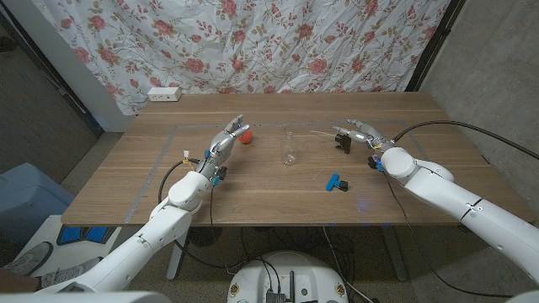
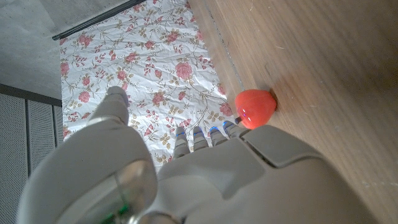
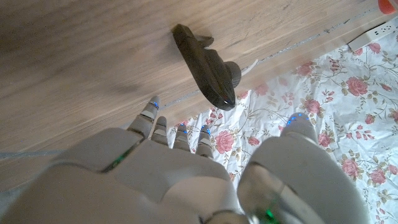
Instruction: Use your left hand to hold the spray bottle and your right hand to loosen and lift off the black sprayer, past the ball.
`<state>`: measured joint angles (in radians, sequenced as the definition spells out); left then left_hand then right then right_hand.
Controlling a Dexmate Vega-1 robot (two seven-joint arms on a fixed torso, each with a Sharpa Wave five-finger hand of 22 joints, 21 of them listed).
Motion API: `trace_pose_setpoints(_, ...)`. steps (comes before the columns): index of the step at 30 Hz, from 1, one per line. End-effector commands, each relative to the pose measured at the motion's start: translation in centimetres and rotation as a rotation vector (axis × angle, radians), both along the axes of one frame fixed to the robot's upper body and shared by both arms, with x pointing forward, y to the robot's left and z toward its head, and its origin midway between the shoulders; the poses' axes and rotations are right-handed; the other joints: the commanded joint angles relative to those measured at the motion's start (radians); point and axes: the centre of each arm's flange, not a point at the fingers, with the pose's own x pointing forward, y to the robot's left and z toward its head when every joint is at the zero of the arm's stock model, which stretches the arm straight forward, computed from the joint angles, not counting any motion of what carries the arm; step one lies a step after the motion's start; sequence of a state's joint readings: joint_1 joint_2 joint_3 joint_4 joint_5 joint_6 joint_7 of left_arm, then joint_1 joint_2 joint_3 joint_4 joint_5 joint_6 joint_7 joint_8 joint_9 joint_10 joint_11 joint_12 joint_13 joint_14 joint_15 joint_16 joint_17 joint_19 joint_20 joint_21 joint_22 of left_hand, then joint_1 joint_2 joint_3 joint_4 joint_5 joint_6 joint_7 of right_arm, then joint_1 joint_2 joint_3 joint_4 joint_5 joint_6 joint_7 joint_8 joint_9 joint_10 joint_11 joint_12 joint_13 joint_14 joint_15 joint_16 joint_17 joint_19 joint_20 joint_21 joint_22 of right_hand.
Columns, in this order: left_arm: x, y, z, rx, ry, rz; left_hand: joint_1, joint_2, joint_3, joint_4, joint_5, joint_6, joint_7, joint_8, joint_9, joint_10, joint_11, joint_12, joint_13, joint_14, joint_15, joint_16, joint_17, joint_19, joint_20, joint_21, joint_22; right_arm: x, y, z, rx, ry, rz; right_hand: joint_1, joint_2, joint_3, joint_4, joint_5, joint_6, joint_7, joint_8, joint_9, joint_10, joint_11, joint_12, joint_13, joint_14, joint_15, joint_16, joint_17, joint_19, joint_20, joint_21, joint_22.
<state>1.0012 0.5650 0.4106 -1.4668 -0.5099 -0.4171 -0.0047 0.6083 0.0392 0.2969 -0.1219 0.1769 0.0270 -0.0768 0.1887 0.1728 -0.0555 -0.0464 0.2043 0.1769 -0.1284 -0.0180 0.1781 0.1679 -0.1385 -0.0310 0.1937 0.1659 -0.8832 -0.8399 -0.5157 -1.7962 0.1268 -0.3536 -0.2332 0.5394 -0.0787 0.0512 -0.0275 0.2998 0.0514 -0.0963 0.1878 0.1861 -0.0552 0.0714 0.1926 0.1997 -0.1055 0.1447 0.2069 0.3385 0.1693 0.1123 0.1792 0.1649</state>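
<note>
The clear spray bottle (image 1: 289, 150) stands upright at the table's middle with no sprayer on it, and neither hand touches it. The black sprayer (image 1: 342, 140) lies on the wood to its right, its thin tube (image 1: 322, 133) pointing toward the bottle. In the right wrist view the sprayer (image 3: 205, 65) lies just beyond my right hand (image 3: 186, 180), whose fingers are spread and hold nothing. My right hand (image 1: 364, 135) sits right beside it. The red ball (image 1: 245, 136) rests left of the bottle. My left hand (image 1: 226, 143) is open next to the ball (image 2: 255, 107), fingers (image 2: 199, 140) extended.
A small blue clip (image 1: 337, 183) lies on the table nearer the front edge, right of the bottle. A white power strip (image 1: 164, 94) sits at the back left under the floral curtain (image 1: 253, 42). Tape lines (image 1: 160, 160) mark the wooden table.
</note>
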Motion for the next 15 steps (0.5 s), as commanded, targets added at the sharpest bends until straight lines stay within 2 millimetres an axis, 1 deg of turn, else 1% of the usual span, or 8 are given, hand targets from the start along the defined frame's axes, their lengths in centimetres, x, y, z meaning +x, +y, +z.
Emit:
trace_pose_setpoints(1,-0.7,1.7,0.3,-0.025,-0.013,0.029,-0.010,0.000,-0.002,0.006,-0.002,0.009,0.000,-0.004,0.002,0.007,0.000,-0.001,0.001,-0.001,0.000,0.004,0.002,0.000,-0.002,0.000,0.005,-0.1,-0.4,0.5,0.086,-0.043,0.064,-0.020,0.006,-0.001,0.013,0.006,0.007,-0.001,0.003,-0.001,0.010,-0.005,0.007,0.000,-0.001,-0.013,0.005,0.001,0.007,-0.020,0.008,0.004)
trace_pose_setpoints(5,-0.5,2.5,0.4,-0.027,-0.006,0.033,-0.020,0.007,-0.003,0.010,-0.002,0.014,0.000,-0.002,0.002,0.011,0.001,-0.001,0.001,0.000,0.002,0.004,0.002,0.001,-0.001,0.000,0.005,0.0,-0.5,0.7,0.128,-0.057,0.098,-0.032,0.009,-0.005,0.017,0.007,0.009,-0.001,0.003,-0.002,0.019,-0.020,0.010,-0.002,0.006,-0.031,0.006,-0.004,0.014,-0.031,0.010,0.003)
trace_pose_setpoints(9,-0.1,3.2,0.7,-0.027,-0.008,0.040,-0.031,0.018,-0.003,0.016,0.000,0.016,0.001,-0.002,0.002,0.013,0.006,-0.001,0.001,0.006,0.003,0.007,0.003,0.004,-0.001,0.001,0.005,0.3,-0.8,0.9,0.175,-0.063,0.141,-0.035,0.013,-0.006,0.018,0.007,0.009,-0.002,0.002,-0.002,0.027,-0.028,0.012,-0.004,0.001,-0.043,0.003,-0.009,0.011,-0.038,0.008,0.003)
trace_pose_setpoints(15,0.8,3.5,1.1,-0.042,-0.014,0.028,-0.046,0.029,-0.004,0.022,0.001,0.018,0.001,-0.003,0.002,0.020,0.008,0.001,0.001,0.014,0.000,0.008,0.003,0.014,-0.002,0.003,0.005,0.6,-1.1,0.9,0.233,-0.091,0.170,-0.040,0.023,-0.005,0.020,0.005,0.010,-0.004,0.002,-0.003,0.043,-0.040,0.015,-0.007,0.012,-0.058,0.006,-0.016,0.012,-0.047,0.008,0.002)
